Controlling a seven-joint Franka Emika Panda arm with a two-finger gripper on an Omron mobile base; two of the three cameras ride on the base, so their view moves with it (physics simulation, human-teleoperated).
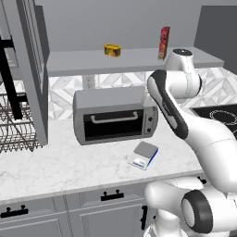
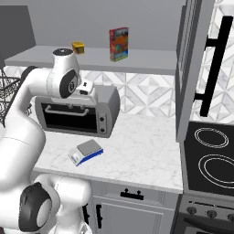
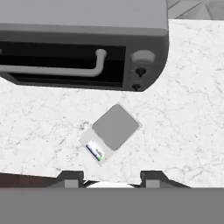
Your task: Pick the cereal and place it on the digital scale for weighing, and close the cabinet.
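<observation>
Cereal point(image 2: 119, 44) stands up straight on the shelf point(image 1: 129, 59) of the cabinet point(image 2: 194, 68), high over the bench point(image 1: 55, 162). It is a tall thin box, so it stands on its small end. A little yellow can point(image 1: 112, 50) is on the same shelf, well apart from it, so I think it will not get in my way.

The cabinet doors are swung wide open. That is why I can see the box from both sides. The doors have long black bars to push on, and shutting them looks like the last job.

The digital scale point(image 3: 114, 130) lies flat on the bench, just in front of the big toaster oven point(image 1: 115, 115) and not touching it. Nothing is on its grey top, so there is room for the box.

My jaws hang over the bench and look down at the scale. They are a little way open and have hold of nothing. I think I must reach up to the shelf first, because the box is far above me.
</observation>
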